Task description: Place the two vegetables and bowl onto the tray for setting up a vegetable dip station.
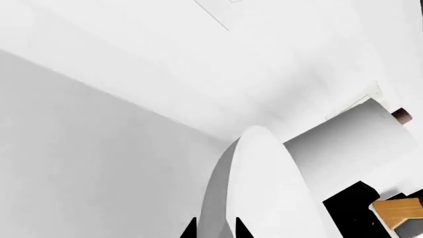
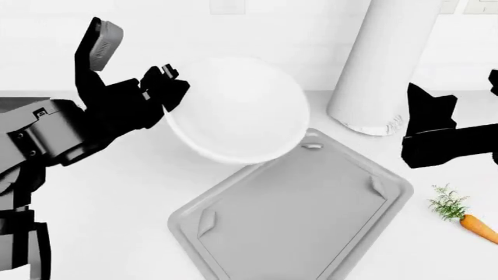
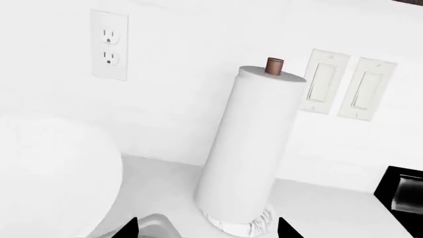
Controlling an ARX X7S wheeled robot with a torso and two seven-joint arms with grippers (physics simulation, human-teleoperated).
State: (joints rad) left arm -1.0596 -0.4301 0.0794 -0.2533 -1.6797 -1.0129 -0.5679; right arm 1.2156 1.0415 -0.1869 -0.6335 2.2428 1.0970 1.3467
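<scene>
Bowl point(image 2: 237, 111) up in the air, clamped by the rim in the left hand point(image 2: 167, 87), hanging over the tray's point(image 2: 292, 216) far corner.

Gripped at the edge and tilted, probably so the tray below stays reachable for a flat set-down. Tray bare for now. Right hand point(image 2: 424, 125) parked off to the side near the paper towel roll point(image 2: 385, 64), holding nothing, fingers looking apart. Carrot point(image 2: 467, 216) lying on the counter point(image 2: 101, 204) just past the tray's right edge. Cucumber nowhere in sight.
</scene>
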